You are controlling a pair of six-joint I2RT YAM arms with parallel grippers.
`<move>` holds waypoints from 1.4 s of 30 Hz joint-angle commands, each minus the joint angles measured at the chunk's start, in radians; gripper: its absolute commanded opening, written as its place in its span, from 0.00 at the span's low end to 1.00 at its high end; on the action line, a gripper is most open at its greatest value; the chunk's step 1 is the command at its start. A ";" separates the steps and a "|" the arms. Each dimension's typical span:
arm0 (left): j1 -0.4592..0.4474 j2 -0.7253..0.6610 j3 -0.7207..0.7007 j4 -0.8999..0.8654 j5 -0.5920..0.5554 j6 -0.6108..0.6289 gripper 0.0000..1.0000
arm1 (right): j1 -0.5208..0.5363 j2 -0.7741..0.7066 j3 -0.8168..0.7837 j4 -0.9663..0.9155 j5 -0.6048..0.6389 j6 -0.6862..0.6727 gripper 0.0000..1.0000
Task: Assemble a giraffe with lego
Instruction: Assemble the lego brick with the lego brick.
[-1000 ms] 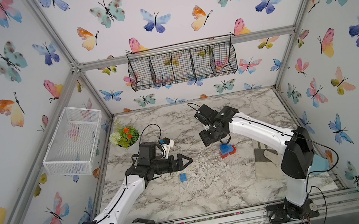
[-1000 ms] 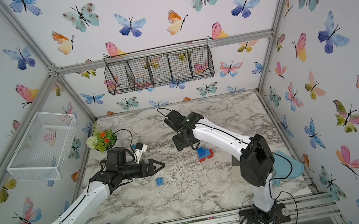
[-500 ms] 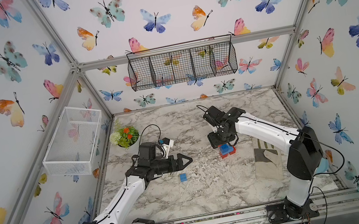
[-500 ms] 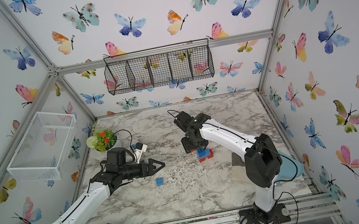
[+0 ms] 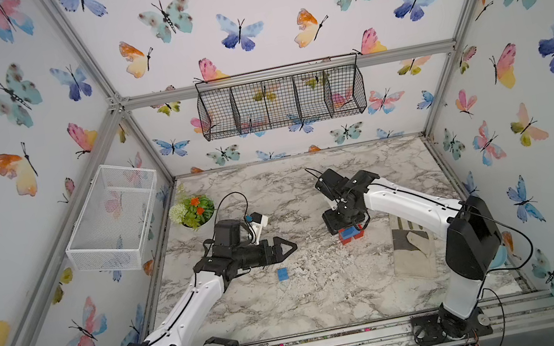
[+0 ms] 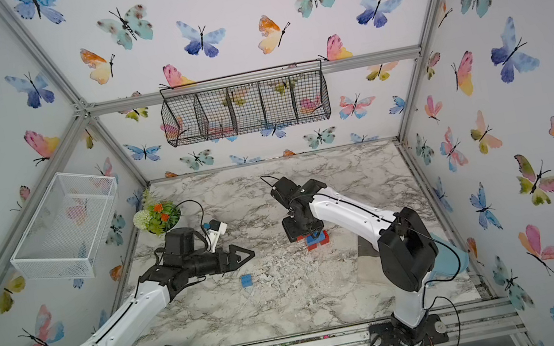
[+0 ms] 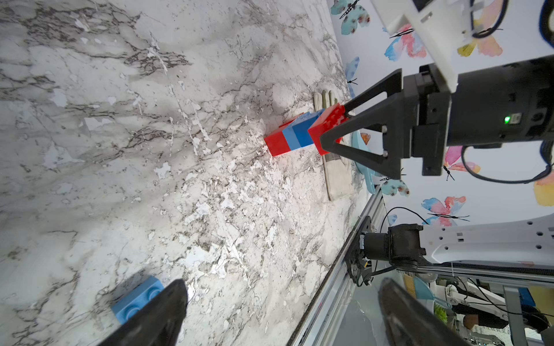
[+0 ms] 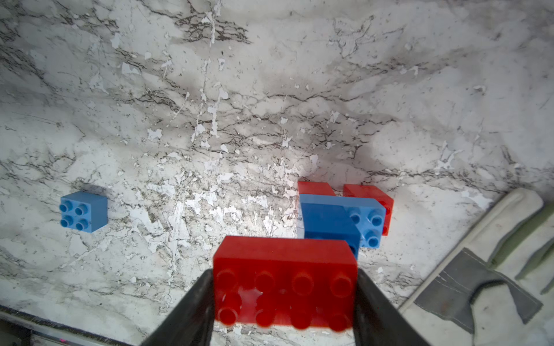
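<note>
Right gripper (image 8: 284, 295) pinches the long red brick (image 8: 284, 281) by its short ends, studs facing the wrist camera, one dark finger (image 8: 192, 311) pressed on each end. In the left wrist view the same claw (image 7: 337, 127) holds that brick over the half-built giraffe (image 7: 292, 134), at its upper end; whether brick and blue neck actually touch I cannot tell.

Just beyond the pinched brick, the giraffe so far: two red square legs (image 8: 370, 197) on the marble table (image 8: 209, 90), a light blue body brick (image 8: 367, 223) across them, a darker blue neck block (image 8: 328, 224) stacked on the end nearest the claw. In both top views the stack sits directly under the right claw (image 5: 350, 234) (image 6: 316, 240).

A loose small blue brick (image 8: 84, 211) lies well apart from the right claw, studs up, on bare marble. It is just beside the left gripper (image 5: 286, 247), below its tip in a top view (image 5: 283, 273).

Left claw fingers (image 7: 162, 314) stand spread apart, holding nothing, above the table.

A pale work glove (image 8: 494, 269) lies flat near the giraffe, on the far side from the loose brick.
</note>
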 commanded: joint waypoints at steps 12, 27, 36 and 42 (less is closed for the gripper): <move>0.001 -0.014 -0.006 0.009 0.004 -0.002 0.98 | -0.018 -0.053 -0.063 0.021 0.008 -0.002 0.60; 0.001 -0.014 -0.005 0.007 0.001 -0.001 0.98 | -0.019 -0.049 -0.080 0.043 -0.044 -0.038 0.59; 0.002 -0.014 -0.003 0.006 0.001 0.000 0.98 | -0.018 -0.045 -0.073 0.051 -0.049 -0.043 0.58; 0.001 -0.016 -0.004 0.008 -0.001 0.000 0.98 | -0.019 -0.051 -0.059 0.017 -0.035 -0.036 0.57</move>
